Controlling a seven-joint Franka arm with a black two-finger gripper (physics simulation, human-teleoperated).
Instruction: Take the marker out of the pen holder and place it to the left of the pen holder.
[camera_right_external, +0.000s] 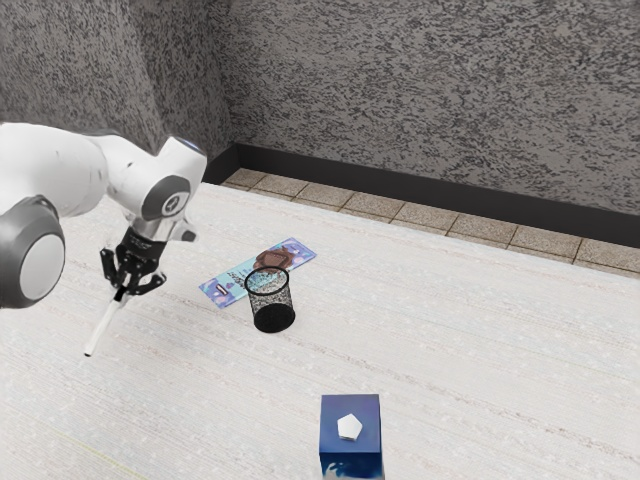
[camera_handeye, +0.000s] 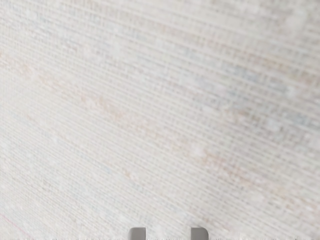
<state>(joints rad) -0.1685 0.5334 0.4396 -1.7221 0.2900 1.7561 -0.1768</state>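
The end effector (camera_right_external: 122, 289) was pinching the upper end of the white marker (camera_right_external: 103, 325). The marker slanted down from it toward the exterior view's left, out of the pen holder (camera_right_external: 274, 319) and well apart from it; whether its lower tip touched the tabletop (camera_right_external: 200, 400), I could not tell. The black mesh pen holder stood upright beside a colorful chocolate bar wrapper, with a brown patch (camera_right_external: 273, 258) on the wrapper. Nearer the exterior camera stood a blue box (camera_right_external: 335, 408) with a white pentagon (camera_right_external: 349, 428) on top.
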